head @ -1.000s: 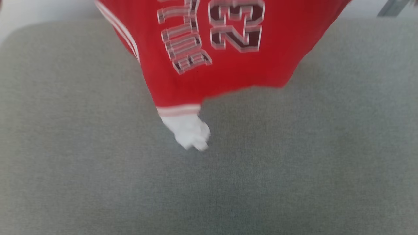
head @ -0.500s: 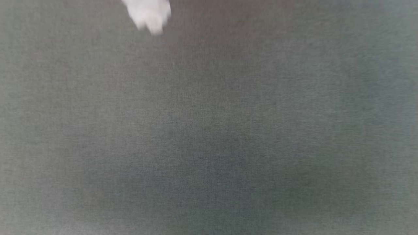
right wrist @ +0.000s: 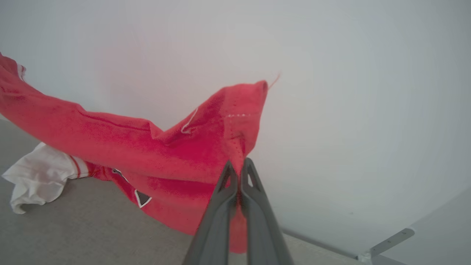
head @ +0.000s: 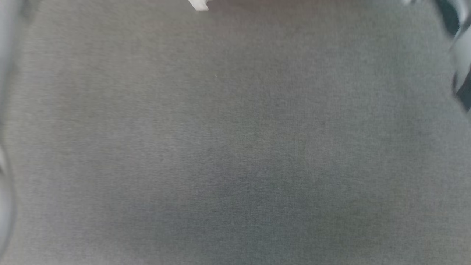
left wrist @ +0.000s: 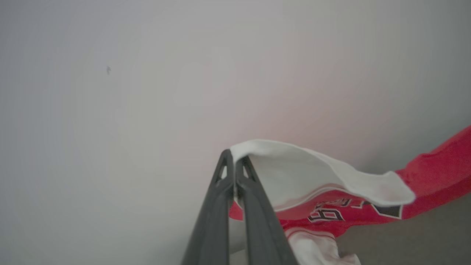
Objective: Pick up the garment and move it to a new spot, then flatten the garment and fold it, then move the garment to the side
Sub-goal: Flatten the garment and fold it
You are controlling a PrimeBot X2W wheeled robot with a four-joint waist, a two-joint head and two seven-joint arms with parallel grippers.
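Observation:
The garment (right wrist: 176, 154), a red jersey T-shirt with white sleeves, hangs stretched between my two grippers above the grey fabric surface (head: 235, 147). In the left wrist view my left gripper (left wrist: 234, 159) is shut on the edge of a white sleeve (left wrist: 294, 169), with red cloth and dark lettering (left wrist: 331, 213) below it. My right gripper (right wrist: 238, 167) is shut on a red hem corner in the right wrist view. One white sleeve (right wrist: 36, 180) dangles onto the surface. In the head view just a white scrap of the garment (head: 198, 5) peeks in at the top edge.
A pale wall (left wrist: 147, 73) stands behind the held garment. A metal bracket (right wrist: 386, 243) shows at the lower right of the right wrist view. A blurred dark and pale shape (head: 460, 55) crosses the head view's right edge.
The whole head picture has shifted, so the camera has moved: the red garment that filled its top slid up out of view, leaving a white scrap at the top edge.

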